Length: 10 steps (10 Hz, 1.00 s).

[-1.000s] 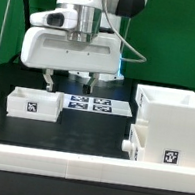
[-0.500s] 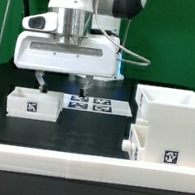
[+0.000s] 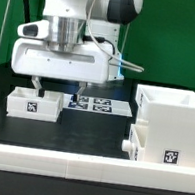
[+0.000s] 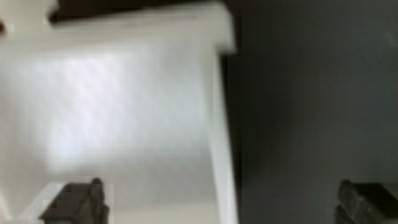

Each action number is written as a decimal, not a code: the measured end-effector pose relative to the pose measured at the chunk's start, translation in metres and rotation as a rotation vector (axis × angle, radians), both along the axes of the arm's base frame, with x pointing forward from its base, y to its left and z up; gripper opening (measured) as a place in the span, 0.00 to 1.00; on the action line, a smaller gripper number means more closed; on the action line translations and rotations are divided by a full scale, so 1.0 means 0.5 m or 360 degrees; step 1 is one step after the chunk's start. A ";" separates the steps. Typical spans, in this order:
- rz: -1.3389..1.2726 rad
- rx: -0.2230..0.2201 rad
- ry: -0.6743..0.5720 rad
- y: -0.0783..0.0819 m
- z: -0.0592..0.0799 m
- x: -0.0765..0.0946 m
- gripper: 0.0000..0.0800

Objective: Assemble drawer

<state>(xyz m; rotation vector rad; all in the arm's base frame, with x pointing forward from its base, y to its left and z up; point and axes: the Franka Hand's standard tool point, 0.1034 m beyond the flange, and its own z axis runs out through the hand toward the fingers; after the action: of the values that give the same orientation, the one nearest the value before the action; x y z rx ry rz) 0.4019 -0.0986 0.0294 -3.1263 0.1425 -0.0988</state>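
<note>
Hovering claw (image 3: 57,88): mine, spread wide, gripping nothing; it hangs over the far part of the worktop toward the exterior view's left, tips pointing down.
fingertips (image 3: 34,84): one sits above the small drawer box, toward its side on the exterior view's left; the other is past that box's opposite wall, over the edge of the marker board. I cannot tell whether either touches anything.
small drawer box (image 3: 33,106): white, open-topped, upright on the worktop, far side at the exterior view's left; black-and-white tag on its near wall.
drawer housing (image 3: 167,126): bigger white box, open top, at the exterior view's right, well apart from my claw; tag low on its near face.
marker board (image 3: 94,105): flat, white, tags on top; lies between the small drawer box and the drawer housing, just beside the small one.
white rail (image 3: 75,165): runs along the near edge of the worktop; a short piece sits at the exterior view's left.
worktop (image 3: 91,130): black.
wrist view: blurred. The small drawer box (image 4: 125,110) shows as a pale surface on one side and the dark worktop (image 4: 311,100) on the other. My claw (image 4: 222,200) has its dark fingertips (image 4: 75,200) far apart, one over white, one over dark.
</note>
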 end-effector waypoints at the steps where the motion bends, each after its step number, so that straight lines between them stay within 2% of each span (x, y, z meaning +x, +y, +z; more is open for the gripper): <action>1: 0.0055 0.0001 0.0007 -0.007 0.000 -0.001 0.81; 2: 0.0157 -0.0028 -0.0022 -0.016 -0.008 -0.005 0.81; 5: 0.0204 -0.0052 -0.0036 -0.003 -0.044 -0.023 0.81; 7: 0.0214 -0.0047 -0.0032 0.017 -0.048 -0.021 0.81; 10: 0.0218 -0.0045 -0.0031 0.028 -0.049 -0.019 0.81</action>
<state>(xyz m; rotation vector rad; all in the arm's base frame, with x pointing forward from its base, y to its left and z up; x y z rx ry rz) 0.3922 -0.0848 0.0051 -3.1507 -0.0739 -0.1312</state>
